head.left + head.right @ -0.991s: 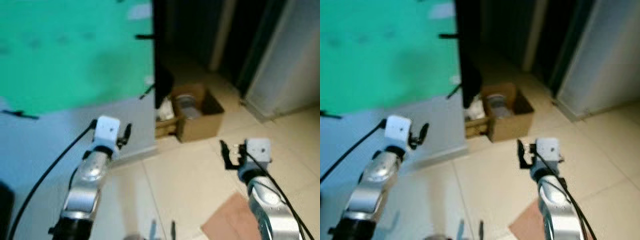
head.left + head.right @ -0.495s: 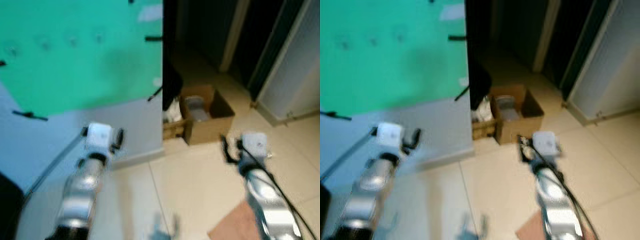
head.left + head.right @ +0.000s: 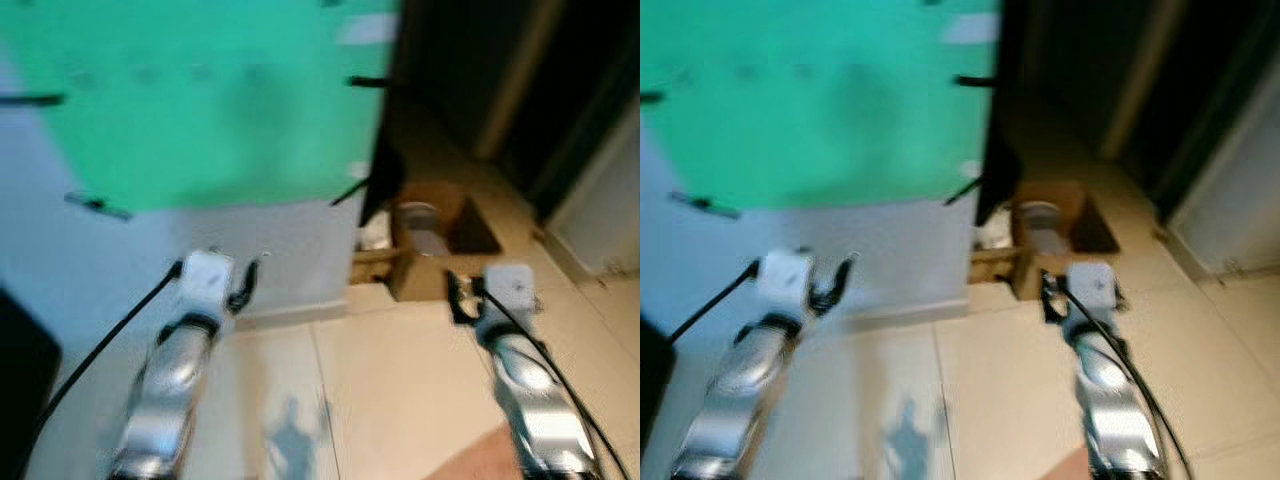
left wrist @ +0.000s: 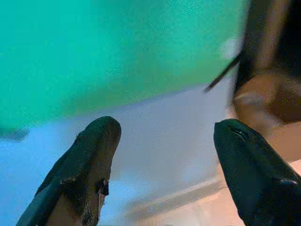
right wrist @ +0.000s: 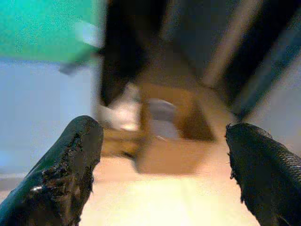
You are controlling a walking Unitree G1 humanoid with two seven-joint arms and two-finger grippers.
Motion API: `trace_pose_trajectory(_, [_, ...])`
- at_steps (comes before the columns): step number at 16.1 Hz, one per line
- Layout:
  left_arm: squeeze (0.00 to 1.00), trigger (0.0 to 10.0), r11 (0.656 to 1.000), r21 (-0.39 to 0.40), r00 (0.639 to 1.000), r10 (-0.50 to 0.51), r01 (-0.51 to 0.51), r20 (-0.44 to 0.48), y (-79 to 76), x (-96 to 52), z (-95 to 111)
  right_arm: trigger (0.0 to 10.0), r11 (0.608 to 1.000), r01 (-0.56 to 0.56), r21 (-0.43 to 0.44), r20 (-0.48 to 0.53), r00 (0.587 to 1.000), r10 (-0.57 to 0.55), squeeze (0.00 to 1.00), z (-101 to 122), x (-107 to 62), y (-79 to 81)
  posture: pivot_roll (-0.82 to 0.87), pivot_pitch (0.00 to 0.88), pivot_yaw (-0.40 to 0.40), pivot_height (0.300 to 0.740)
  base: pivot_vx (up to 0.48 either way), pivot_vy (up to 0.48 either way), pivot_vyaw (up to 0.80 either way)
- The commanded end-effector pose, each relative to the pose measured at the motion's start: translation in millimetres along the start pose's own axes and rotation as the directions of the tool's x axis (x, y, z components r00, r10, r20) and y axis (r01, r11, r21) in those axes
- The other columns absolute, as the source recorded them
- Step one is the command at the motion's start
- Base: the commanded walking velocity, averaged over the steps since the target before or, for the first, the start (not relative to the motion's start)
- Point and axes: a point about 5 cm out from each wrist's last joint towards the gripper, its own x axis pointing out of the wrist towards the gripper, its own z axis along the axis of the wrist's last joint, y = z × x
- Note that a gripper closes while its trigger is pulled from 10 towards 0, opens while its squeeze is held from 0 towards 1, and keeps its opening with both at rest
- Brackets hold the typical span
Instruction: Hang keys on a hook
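Seemingly two empty grippers, jaws apart.

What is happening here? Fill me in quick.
Nothing is being handled yet. The robot faces a green panel on the wall, with both arms raised in front of it. The left gripper and the right gripper both have their jaws open and empty. A cardboard box sits on the floor ahead to the right. The head views are blurred.
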Motion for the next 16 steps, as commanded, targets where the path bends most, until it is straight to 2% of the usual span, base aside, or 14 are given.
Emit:
trace_pose_trajectory(1, [0.00, 10.0, 1.000, 0.004, 1.000, 0.018, -0.018, 0.002, 2.4, -4.3, 2.6, 10.0, 1.000, -0.025, 0.018, 0.010, 1.000, 0.025, 1.00, 0.5, 1.8, 1.3, -0.04, 0.000, -0.054, 0.740, 0.266, 0.000, 0.80])
trace_pose_trajectory(4, [0.00, 10.0, 0.999, 0.007, 0.999, 0.041, -0.041, -0.005, 6.4, -14.0, 1.5, 10.0, 0.998, -0.054, -0.023, 0.046, 0.997, 0.055, 1.00, 5.2, 9.7, 9.7, 0.00, 0.000, -0.069, 0.740, 0.265, 0.000, 0.45])
trace_pose_trajectory(7, [0.00, 10.0, 0.999, 0.014, 0.999, 0.043, -0.043, -0.005, 6.4, -18.8, 4.0, 10.0, 0.996, -0.081, 0.043, 0.038, 0.996, 0.079, 1.00, 4.3, 10.3, 11.8, 0.00, 0.000, -0.063, 0.740, 0.268, 0.000, 0.00])
trace_pose_trajectory(9, [0.00, 10.0, 0.999, 0.022, 1.000, 0.029, -0.029, 0.000, 3.4, -13.7, 5.4, 10.0, 0.992, -0.111, 0.053, 0.033, 0.993, 0.110, 1.00, -1.1, 2.1, 9.4, -0.02, 0.000, -0.053, 0.740, 0.264, 0.000, 0.27])
trace_pose_trajectory(11, [0.00, 10.0, 1.000, 0.026, 1.000, 0.015, -0.015, 0.011, 0.8, -8.9, 8.8, 10.0, 0.998, -0.055, 0.009, 0.044, 0.998, 0.055, 1.00, -3.8, -1.5, 1.2, -0.04, 0.000, -0.046, 0.740, 0.261, 0.000, 0.76])
trace_pose_trajectory(12, [0.00, 10.0, 1.000, 0.028, 1.000, 0.001, -0.001, 0.017, -1.6, -6.2, 10.9, 10.0, 0.998, -0.049, 0.034, 0.052, 0.998, 0.047, 1.00, -4.7, -4.3, -1.6, -0.05, 0.000, -0.031, 0.740, 0.259, 0.000, 0.80])
trace_pose_trajectory(16, [0.00, 10.0, 0.999, 0.036, 0.999, -0.031, 0.031, 0.021, -5.5, -0.6, 11.8, 10.0, 0.999, -0.028, 0.015, 0.034, 0.999, 0.028, 1.00, -8.0, -7.7, -2.1, -0.06, 0.000, -0.013, 0.740, 0.251, 0.000, 0.80])
